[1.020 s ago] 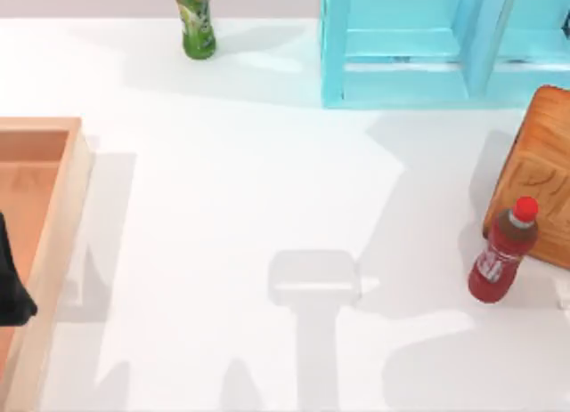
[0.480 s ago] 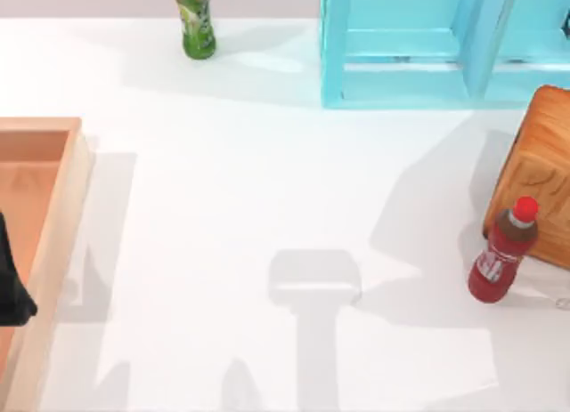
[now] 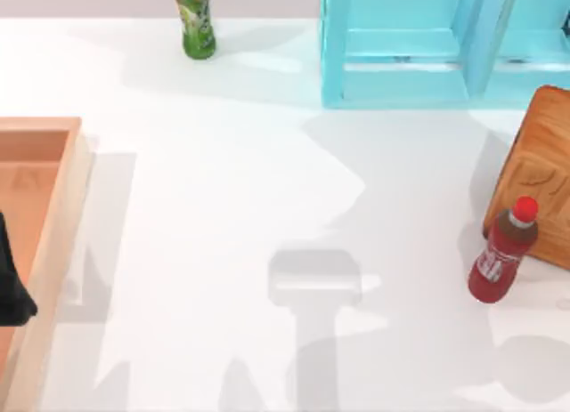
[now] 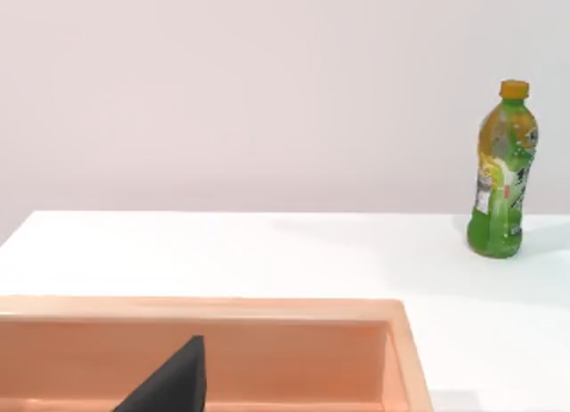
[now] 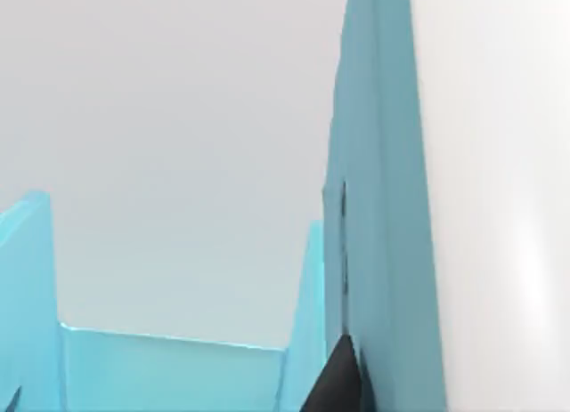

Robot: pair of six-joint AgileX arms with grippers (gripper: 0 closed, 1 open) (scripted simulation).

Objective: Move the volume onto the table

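In the right wrist view a teal-blue slab (image 5: 383,207) with a broad white face (image 5: 490,207) beside it stands very close; it looks like the volume, upright among the light-blue shelf's (image 5: 169,376) walls. A dark tip of my right gripper (image 5: 337,381) lies against the slab's lower part. The white table (image 3: 223,207) spreads across the top view. My left gripper (image 3: 11,292) is parked at the left edge over the wooden tray (image 3: 62,216), and its dark tip (image 4: 169,390) rises in front of the tray's rim (image 4: 205,307).
The light-blue shelf unit (image 3: 419,47) stands at the back right. A green bottle (image 3: 196,20) is at the back, left of the shelf. A red bottle (image 3: 501,252) stands at the right next to a carved wooden block (image 3: 539,176). Arm shadows lie on the table's middle.
The large shadow on the right half of the table has spread leftward and toward the shelf. The bottles, tray, wooden block and left gripper have not moved.
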